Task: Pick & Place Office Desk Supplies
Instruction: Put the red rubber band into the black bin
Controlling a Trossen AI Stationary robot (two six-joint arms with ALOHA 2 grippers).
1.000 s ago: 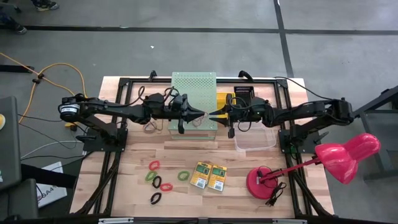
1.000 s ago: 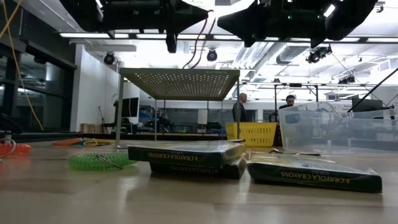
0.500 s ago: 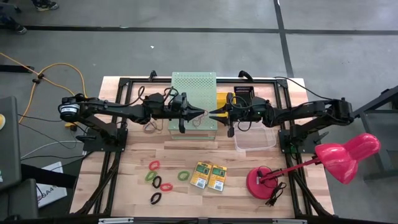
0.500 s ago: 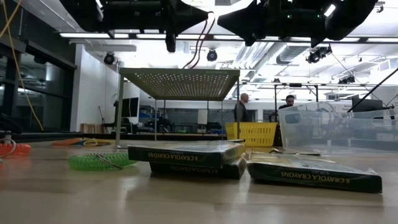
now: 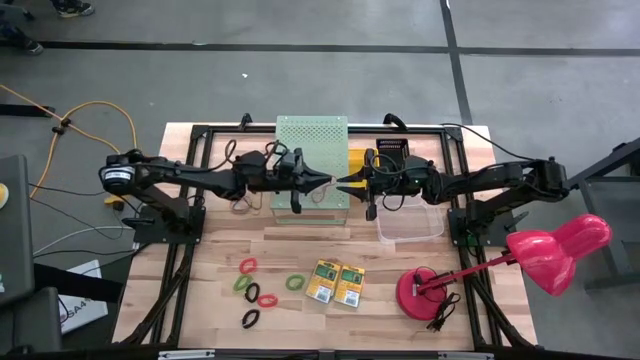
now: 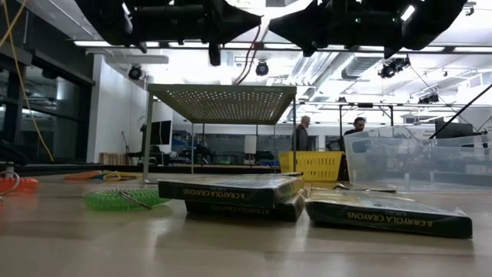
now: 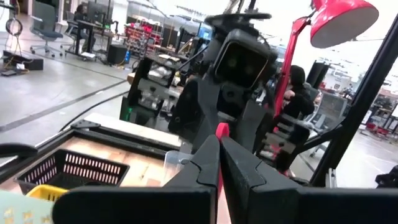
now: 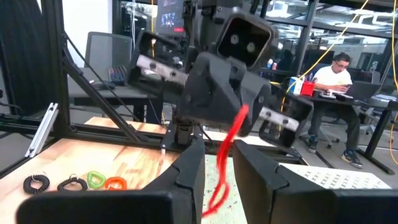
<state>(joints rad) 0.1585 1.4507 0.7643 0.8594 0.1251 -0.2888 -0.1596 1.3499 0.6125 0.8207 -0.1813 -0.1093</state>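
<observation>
Office desk supplies: one red elastic band loop is in the air, everything else is still to move.

Above the large pale-green perforated box the left gripper and right gripper meet tip to tip. The left claw is pinched tight on the red loop. The right claw stands narrowly apart with the loop hanging through its gap, so this looks like a hand-over. On the front of the wooden table lie three flat yellow-and-green crayon boxes, the left two stacked. Just left of them are six small loops: two green, two black and two red or orange. By my reckoning the job has barely started, with nine things unplaced.
</observation>
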